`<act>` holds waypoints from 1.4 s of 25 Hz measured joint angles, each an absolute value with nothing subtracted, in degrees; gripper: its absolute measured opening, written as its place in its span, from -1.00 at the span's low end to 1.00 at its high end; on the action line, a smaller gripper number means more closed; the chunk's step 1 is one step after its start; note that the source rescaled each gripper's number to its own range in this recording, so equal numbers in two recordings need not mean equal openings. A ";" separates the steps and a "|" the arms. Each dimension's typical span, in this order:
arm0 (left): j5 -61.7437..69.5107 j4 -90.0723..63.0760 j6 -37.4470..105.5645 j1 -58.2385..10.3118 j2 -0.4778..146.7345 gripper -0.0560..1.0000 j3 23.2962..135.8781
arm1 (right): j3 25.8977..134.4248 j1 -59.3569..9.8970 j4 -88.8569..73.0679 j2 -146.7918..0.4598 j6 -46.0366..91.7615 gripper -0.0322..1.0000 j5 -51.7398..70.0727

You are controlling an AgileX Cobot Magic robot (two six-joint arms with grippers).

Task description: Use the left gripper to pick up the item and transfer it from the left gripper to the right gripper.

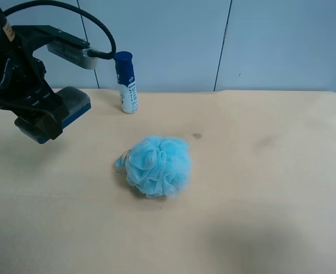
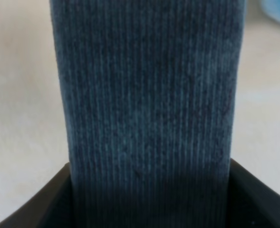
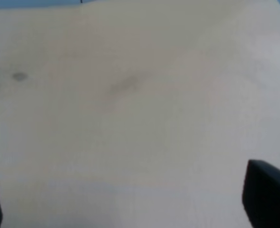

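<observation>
The left end effector (image 1: 42,123) sits at the far left of the exterior view and is clamped on the item (image 1: 72,105). The left wrist view confirms the arm: the dark ribbed block stands between both jaws and fills most of that view. A good part of the block projects beyond the jaws toward the middle of the table (image 1: 259,188). This is judged useful, since the free end gives the other arm something to take. The item appears raised clear of the table, not resting on it.

The bottle (image 1: 126,85) stands upright at the back edge, just right of the left arm and apart from it. It has no part in the job, but is near enough to be knocked if the arm swings rearward.

The puff (image 1: 159,165) lies mid-table, well apart from the item. The handover is best made above or clear of it.

The right end effector (image 3: 130,209) is not seen in the exterior view. Its wrist view shows the jaws spread wide, one at each edge, with nothing between them and the table below. It is judged ready to receive.

Status: pick-up done; transfer not yet begun.
</observation>
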State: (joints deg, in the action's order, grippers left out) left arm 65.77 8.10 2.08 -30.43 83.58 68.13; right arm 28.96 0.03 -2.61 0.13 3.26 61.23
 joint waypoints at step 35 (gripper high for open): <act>61.70 11.47 28.93 -48.60 81.47 -0.89 68.13 | 28.96 0.03 -2.61 0.13 3.26 1.00 61.23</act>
State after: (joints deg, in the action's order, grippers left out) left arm 61.70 11.47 28.93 -48.60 81.47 68.13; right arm 28.96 0.03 -2.61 0.13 3.26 61.23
